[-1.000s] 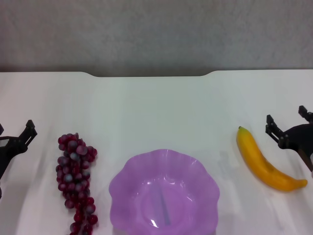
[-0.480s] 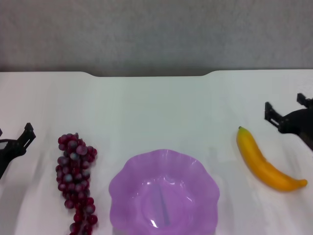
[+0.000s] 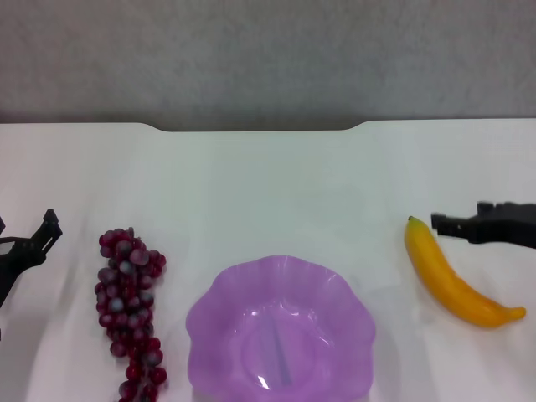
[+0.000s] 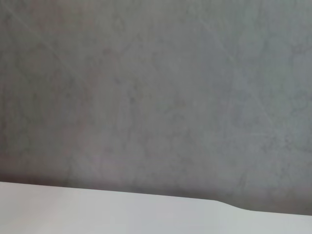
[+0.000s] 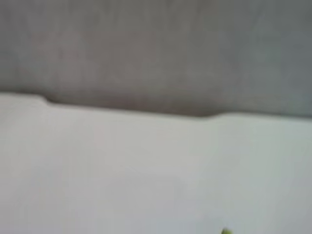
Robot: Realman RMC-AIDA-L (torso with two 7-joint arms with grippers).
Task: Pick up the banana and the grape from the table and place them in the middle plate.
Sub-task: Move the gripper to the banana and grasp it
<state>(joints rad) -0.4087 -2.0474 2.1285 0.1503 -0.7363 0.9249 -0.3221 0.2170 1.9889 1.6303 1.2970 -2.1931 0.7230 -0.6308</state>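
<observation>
Right claw point(image 3: 456, 224) is now rotated flat and shifted inward, just beside the banana point(image 3: 456, 280) stem end; it is open. Banana lies untouched on worktop point(image 3: 268, 184), below the claw. Approach judged underway.

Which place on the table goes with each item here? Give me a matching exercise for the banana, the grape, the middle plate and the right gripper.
Things:
1. banana
2. grape
3. middle plate
4. right gripper

Places:
A. centre of the near edge, nothing in it
B. on the robot's left side, beside the plate
C. on the robot's right side, lying on the table
D. reaching in from the right edge, next to the banana's green tip

Pairs: 1-C, 2-B, 3-A, 4-D
</observation>
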